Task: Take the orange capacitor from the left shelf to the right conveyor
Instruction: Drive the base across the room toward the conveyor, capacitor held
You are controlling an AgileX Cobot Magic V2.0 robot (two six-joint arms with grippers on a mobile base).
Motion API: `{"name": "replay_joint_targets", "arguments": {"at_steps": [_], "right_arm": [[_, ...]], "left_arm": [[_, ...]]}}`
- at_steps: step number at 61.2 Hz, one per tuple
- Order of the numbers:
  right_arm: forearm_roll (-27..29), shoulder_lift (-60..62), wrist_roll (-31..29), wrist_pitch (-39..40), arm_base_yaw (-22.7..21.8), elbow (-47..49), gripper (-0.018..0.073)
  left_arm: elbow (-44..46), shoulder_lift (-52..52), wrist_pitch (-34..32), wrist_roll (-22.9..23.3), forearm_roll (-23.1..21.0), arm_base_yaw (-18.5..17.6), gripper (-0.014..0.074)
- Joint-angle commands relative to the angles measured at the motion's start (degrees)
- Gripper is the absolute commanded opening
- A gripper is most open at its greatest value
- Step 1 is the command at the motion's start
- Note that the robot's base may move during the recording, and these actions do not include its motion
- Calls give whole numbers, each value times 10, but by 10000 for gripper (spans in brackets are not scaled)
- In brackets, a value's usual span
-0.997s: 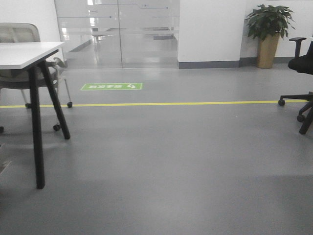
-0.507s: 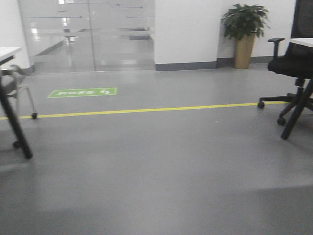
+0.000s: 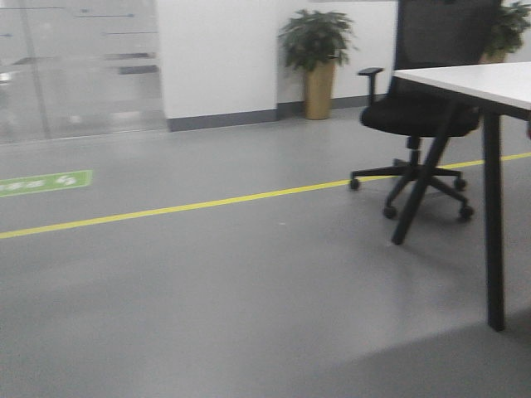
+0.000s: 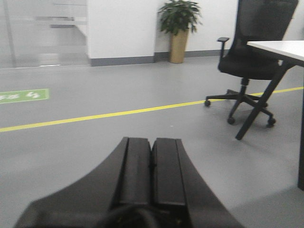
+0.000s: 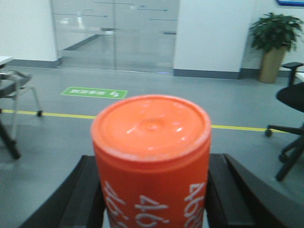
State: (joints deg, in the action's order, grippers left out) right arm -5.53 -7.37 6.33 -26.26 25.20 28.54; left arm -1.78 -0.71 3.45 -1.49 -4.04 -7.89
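In the right wrist view my right gripper (image 5: 151, 190) is shut on the orange capacitor (image 5: 151, 156), an orange cylinder with a flat top and white "4680" print down its side; the black fingers (image 5: 83, 190) press against both its sides. In the left wrist view my left gripper (image 4: 152, 152) is shut and empty, its two black fingers pressed together above the grey floor. Neither gripper shows in the front view. The left shelf and the right conveyor are out of view.
A white table (image 3: 473, 83) on black legs and a black office chair (image 3: 415, 116) stand at the right. A potted plant (image 3: 317, 50) is by the far wall. A yellow floor line (image 3: 207, 201) and a green floor sign (image 3: 41, 182) cross the grey floor.
The front view has swung to the right: the left table has left the frame, the plant has shifted leftward, and the black chair and right table have come in.
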Motion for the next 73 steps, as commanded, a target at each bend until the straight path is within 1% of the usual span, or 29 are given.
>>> {"name": "replay_joint_targets", "arguments": {"at_steps": [1,73], "right_arm": [[-7,-8,-4,52,-3,16,79],[-7,-8,-4,52,-3,16,79]], "left_arm": [[3,-7,-52,1,-2,-3,-127],[3,-6,-52,1,-2,-3,-127]]}}
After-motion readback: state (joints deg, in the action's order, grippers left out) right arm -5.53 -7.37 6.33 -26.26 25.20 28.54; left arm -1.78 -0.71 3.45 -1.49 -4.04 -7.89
